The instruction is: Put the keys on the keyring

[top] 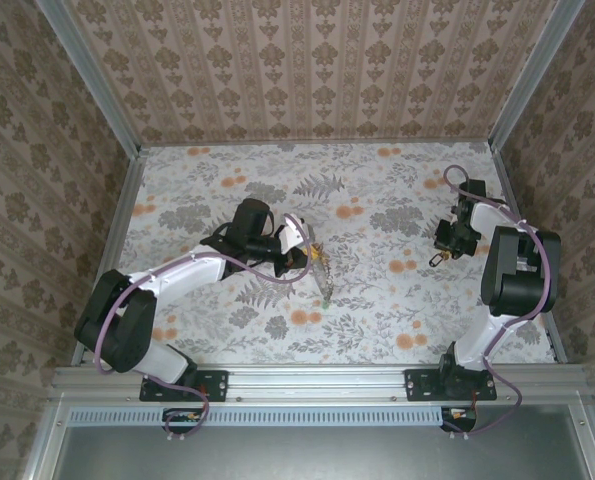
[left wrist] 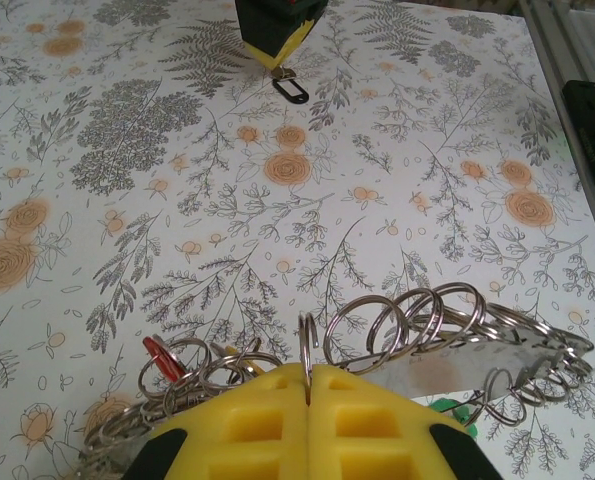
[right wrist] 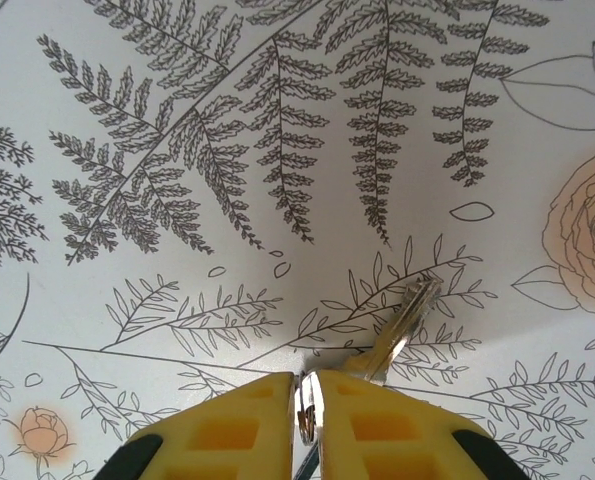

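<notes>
- The left end effector (left wrist: 308, 388) is pressed together on the keyring (left wrist: 306, 345), a thin metal hoop gripped edge-on between the yellow fingertips (left wrist: 247, 410).
- A cluster of further metal rings (left wrist: 417, 320) is spread just beside the gripped hoop. A red key head (left wrist: 162, 357) is seen at one end of the cluster and a green key head (left wrist: 455, 410) at the other.
- This assembly is located near the centre of the counter (top: 377, 330).
- The right end effector (right wrist: 307, 400) is partly open around a key (right wrist: 401, 328), with the metal blade projected past its tips.
- This key is located close to the counter's right edge, well apart from the keyring.
</notes>
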`<state>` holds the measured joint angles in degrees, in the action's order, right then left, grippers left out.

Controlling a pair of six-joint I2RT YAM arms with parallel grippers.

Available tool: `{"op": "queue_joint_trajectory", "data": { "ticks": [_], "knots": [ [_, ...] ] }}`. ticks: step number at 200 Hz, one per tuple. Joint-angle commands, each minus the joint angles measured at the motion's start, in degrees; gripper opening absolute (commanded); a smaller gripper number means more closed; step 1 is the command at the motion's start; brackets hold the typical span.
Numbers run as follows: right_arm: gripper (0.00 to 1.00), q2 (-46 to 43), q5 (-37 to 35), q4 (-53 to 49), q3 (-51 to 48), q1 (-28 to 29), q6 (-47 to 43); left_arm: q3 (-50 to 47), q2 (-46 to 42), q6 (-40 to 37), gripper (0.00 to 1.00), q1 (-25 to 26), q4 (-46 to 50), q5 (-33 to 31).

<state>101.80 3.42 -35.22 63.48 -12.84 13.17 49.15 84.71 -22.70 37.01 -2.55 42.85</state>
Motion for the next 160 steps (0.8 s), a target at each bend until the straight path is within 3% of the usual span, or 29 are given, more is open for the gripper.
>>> {"op": "queue_joint_trajectory", "data": {
  "ticks": [1,23,160],
  "knots": [
    [0.16,0.95,-0.48,-2.67,1.38,0.54,-0.97,1.91,0.37,-0.70,0.00,-0.28,-0.14,2.17],
    [0.19,1.23,-0.66,-3.08,1.39,0.80,-1.04,1.83,0.22,-0.77,0.00,-0.29,-0.17,2.15],
    [0.12,0.38,-2.62,-4.08,1.20,1.55,-1.26,1.81,0.17,-1.03,0.00,-0.32,0.26,2.15]
  ]
}}
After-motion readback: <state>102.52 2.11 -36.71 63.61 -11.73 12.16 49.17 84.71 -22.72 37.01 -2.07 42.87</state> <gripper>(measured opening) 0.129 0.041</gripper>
